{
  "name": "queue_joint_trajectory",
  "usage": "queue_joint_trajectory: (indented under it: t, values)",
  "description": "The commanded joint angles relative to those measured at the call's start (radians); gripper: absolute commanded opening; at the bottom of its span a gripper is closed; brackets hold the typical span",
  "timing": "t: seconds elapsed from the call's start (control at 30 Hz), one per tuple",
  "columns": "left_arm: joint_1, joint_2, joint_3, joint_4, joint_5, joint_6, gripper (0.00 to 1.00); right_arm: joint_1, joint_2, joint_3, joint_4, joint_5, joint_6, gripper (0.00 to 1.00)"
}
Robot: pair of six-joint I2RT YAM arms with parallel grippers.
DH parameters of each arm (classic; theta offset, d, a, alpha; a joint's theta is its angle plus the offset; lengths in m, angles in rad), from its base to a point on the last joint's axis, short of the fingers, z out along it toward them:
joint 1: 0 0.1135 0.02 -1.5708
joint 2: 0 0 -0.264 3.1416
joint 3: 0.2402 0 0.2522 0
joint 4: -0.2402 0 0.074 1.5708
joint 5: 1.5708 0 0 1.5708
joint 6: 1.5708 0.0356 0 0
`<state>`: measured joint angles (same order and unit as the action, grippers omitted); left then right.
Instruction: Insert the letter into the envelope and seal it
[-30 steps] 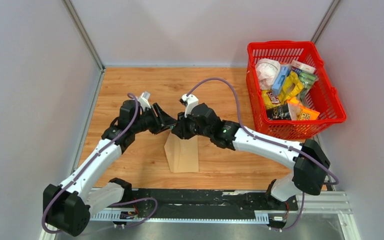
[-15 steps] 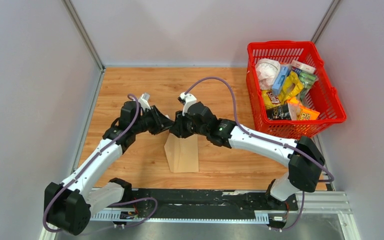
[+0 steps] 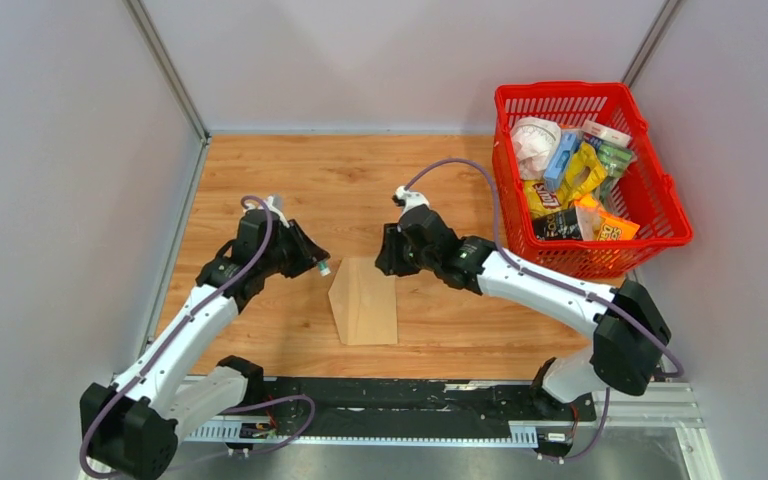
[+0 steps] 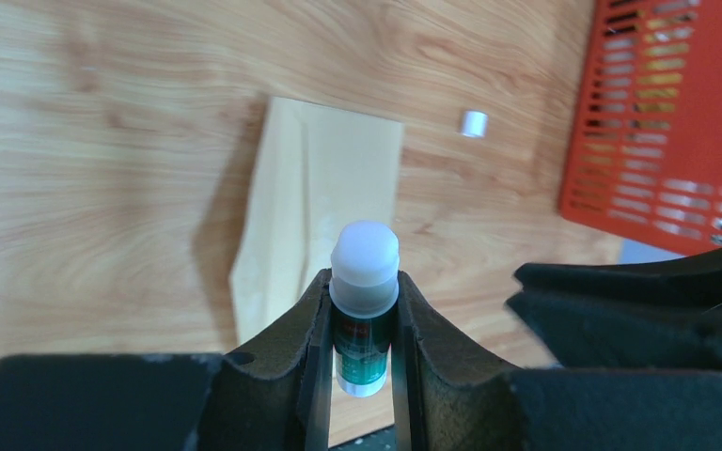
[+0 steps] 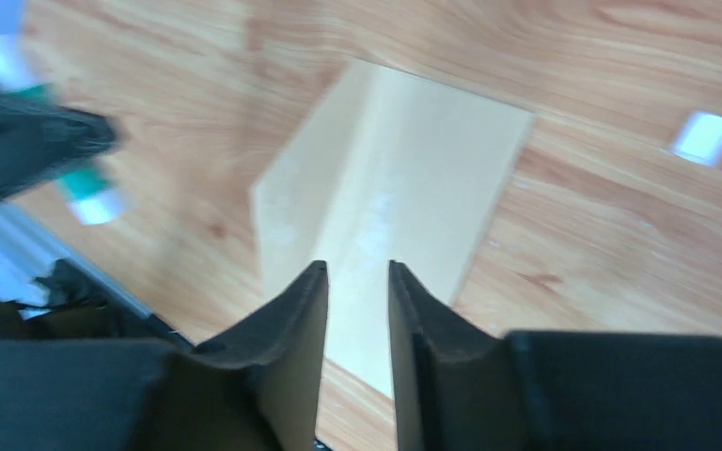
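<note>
The tan envelope (image 3: 366, 303) lies flat on the wooden table between the two arms; it also shows in the left wrist view (image 4: 324, 193) and the right wrist view (image 5: 404, 197). The letter is not visible in any view. My left gripper (image 3: 313, 262) hovers just left of the envelope's far end, shut on a green glue stick (image 4: 365, 310) with a white top. My right gripper (image 3: 387, 262) hovers over the envelope's far right corner. In its wrist view the right gripper (image 5: 357, 268) has its jaws slightly apart with nothing between them.
A small white cylinder (image 4: 473, 123) lies on the table to the right of the envelope, also in the right wrist view (image 5: 705, 137). A red basket (image 3: 660, 190) full of snack packets stands at the right. Grey walls enclose the table on three sides.
The two grippers, which were close together above the envelope's far end, have drawn apart. The left moved left with the glue stick and the right moved right.
</note>
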<state>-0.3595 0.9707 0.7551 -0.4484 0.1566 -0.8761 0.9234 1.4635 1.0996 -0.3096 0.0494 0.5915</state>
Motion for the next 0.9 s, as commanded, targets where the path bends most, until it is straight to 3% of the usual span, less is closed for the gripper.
queue_joint_trajectory:
  t: [0.0,0.23,0.37,0.87]
  values:
    - [0.002,-0.053,-0.014,-0.11,-0.224,0.045,0.0,-0.029,0.021,-0.044,-0.127,0.032,0.039,0.28]
    - [0.022,-0.014,-0.149,-0.075,-0.216,0.041,0.0,-0.029,0.153,-0.044,-0.122,-0.031,0.036,0.06]
    - [0.024,0.04,-0.191,-0.033,-0.198,0.068,0.0,-0.031,0.216,-0.027,-0.124,-0.033,0.039,0.0]
    - [0.021,0.24,-0.174,0.126,-0.003,0.088,0.0,-0.029,0.333,0.009,-0.144,-0.01,0.053,0.0]
